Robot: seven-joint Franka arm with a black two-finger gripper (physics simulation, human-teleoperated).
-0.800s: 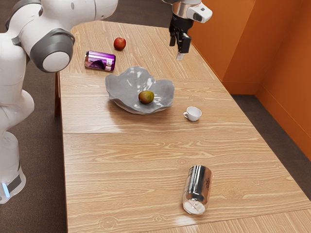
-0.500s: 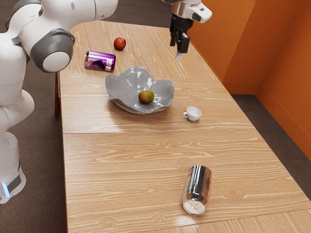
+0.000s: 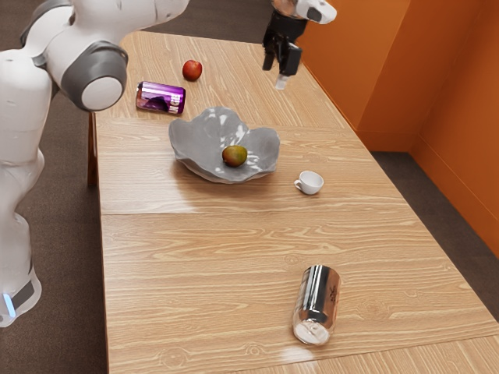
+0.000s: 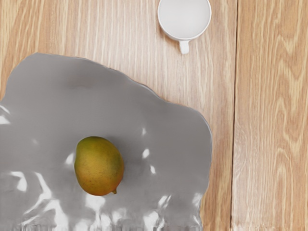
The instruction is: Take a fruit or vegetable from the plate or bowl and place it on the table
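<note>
My claw (image 3: 275, 75) hangs high in the upper middle of the exterior view, its two fingers apart, and I have nothing between them. The green-and-orange mango (image 3: 235, 156) sits inside the grey wavy bowl (image 3: 191, 144), just above the centre of that frame; the wrist view looks down on it in there. So I judge that I am at the approach, with the grasp and the carry both ahead of me. Next I need to line up over the mango, come down inside the flared rim without knocking it, and close on the fruit's sides. Its smooth round skin could roll from me. After that I would lift clear and set it on bare surface (image 3: 210, 273), away from the white cup (image 3: 310, 183).
</note>
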